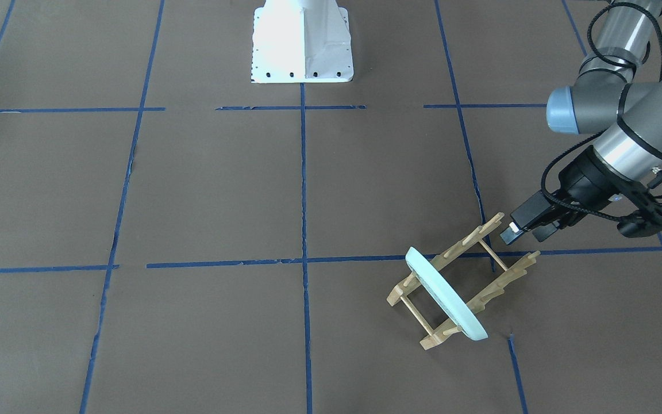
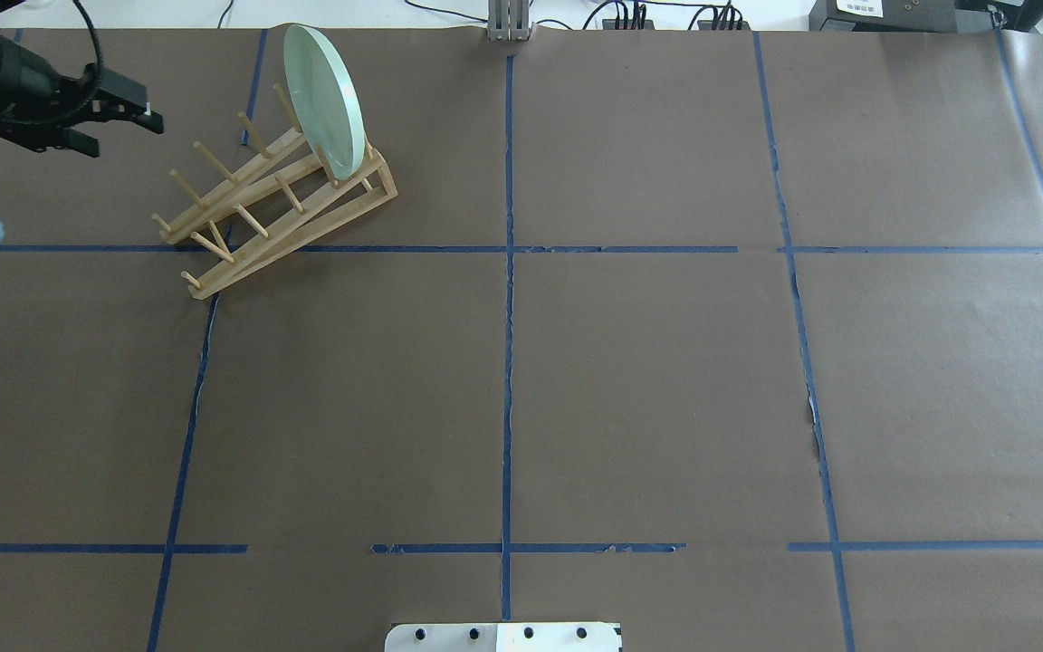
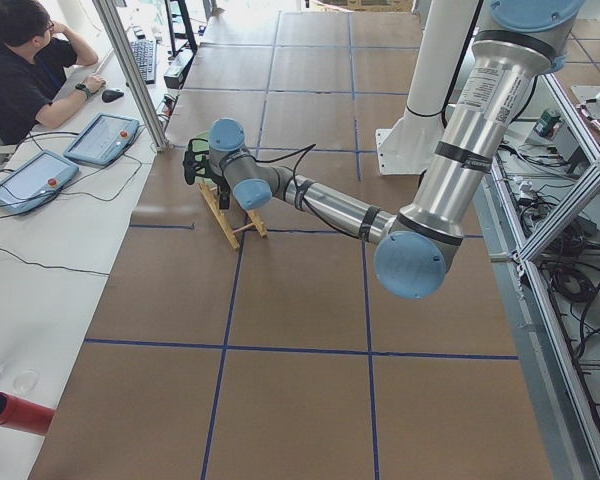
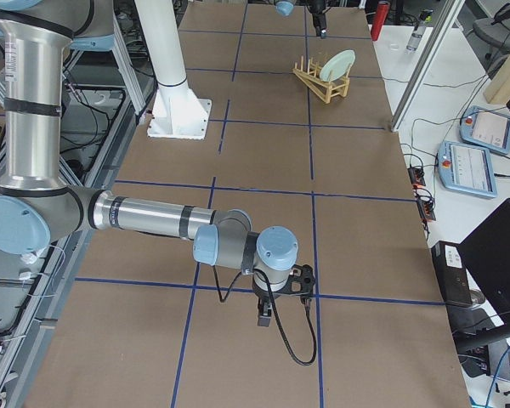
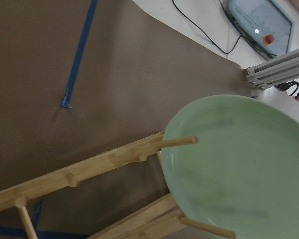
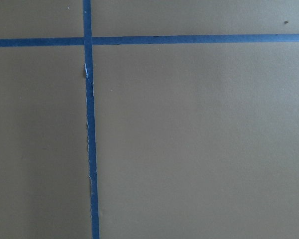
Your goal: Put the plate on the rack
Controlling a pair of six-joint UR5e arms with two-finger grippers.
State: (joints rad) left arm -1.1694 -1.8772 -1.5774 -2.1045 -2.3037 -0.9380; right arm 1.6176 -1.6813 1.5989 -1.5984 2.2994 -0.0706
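The pale mint-green plate stands on edge between the pegs at one end of the light-wood rack. In the overhead view the plate and rack sit at the far left of the table. My left gripper is open and empty, a short way off the rack's other end; it also shows in the front view. The left wrist view shows the plate's face and a rack rail. My right gripper hangs low over bare table, far from the rack; I cannot tell if it is open or shut.
The white robot base stands at the table's middle edge. Blue tape lines grid the brown table. An operator sits at a white side table with teach pendants beyond the rack's side.
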